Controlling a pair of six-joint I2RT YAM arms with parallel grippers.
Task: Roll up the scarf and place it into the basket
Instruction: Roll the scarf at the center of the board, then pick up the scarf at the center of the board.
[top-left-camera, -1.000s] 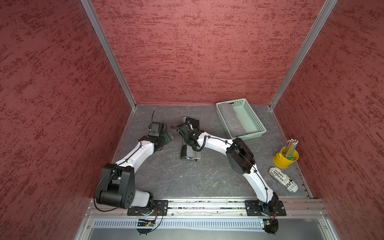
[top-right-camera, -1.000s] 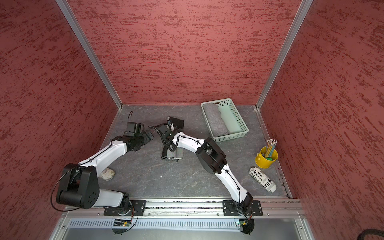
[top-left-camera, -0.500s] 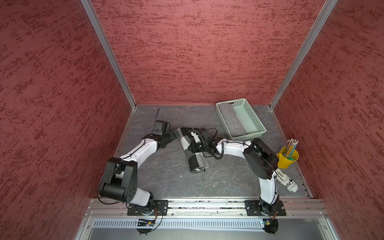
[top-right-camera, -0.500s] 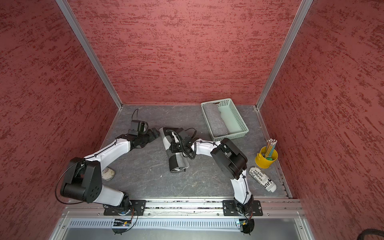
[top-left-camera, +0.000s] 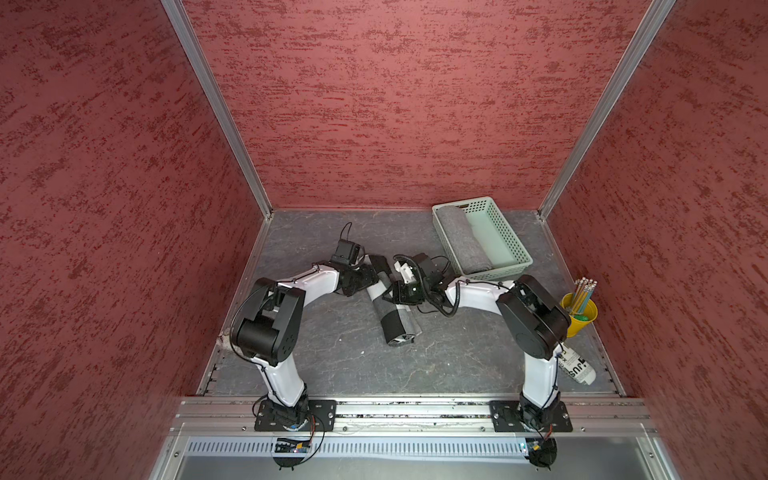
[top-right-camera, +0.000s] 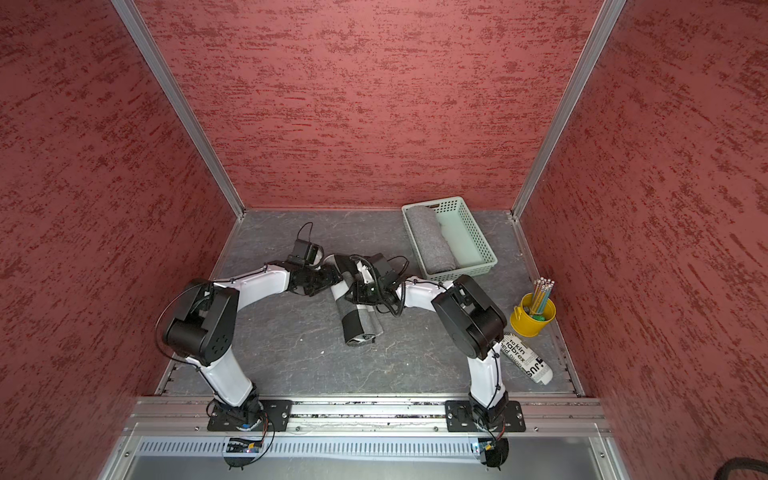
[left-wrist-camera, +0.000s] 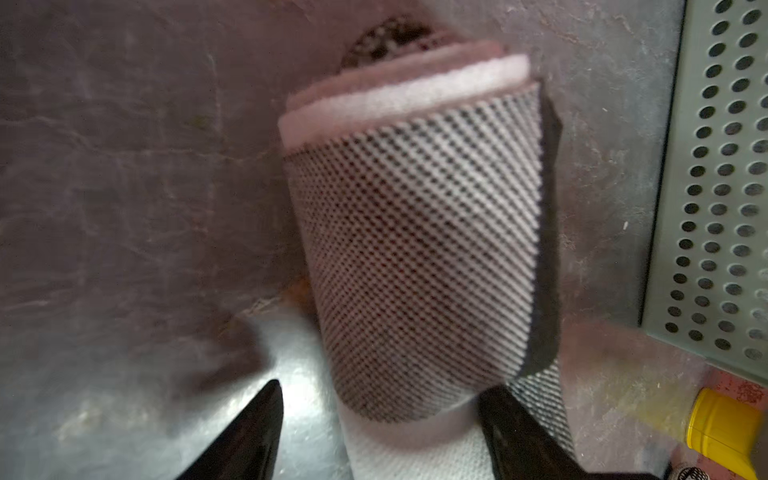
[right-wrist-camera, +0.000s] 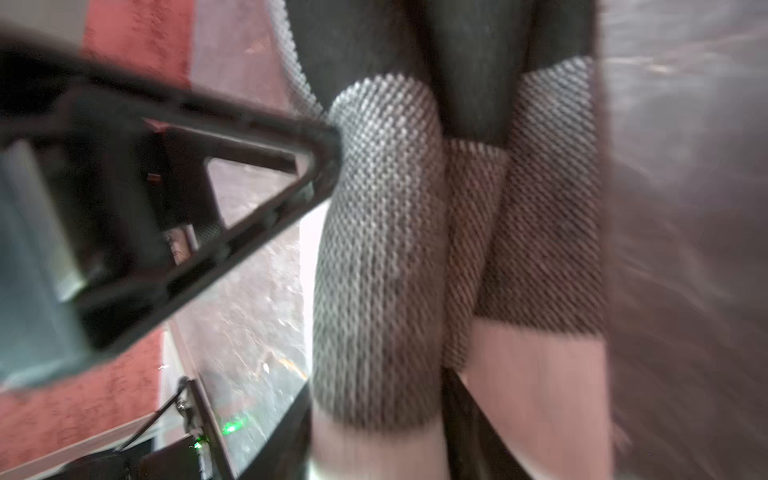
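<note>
The rolled scarf lay on the grey table between my two arms, its near end pointing toward my bases and my grippers meeting at its far half. It was well short of the mint-green basket, where a plain grey roll already filled one side. My left gripper stood with its fingers spread astride the roll, one tip against the knit and the other with a gap beside it, so nothing was pinched there. My right gripper sat against the roll from the other side. Its wrist view was smeared, and I could not tell whether it had hold of the cloth. To lift well, I judged, both grips needed to close across the full thickness, trap the outer flap so the layers could not unwind, and squeeze evenly before rising. The free half of the basket looked the place to aim for.
</note>
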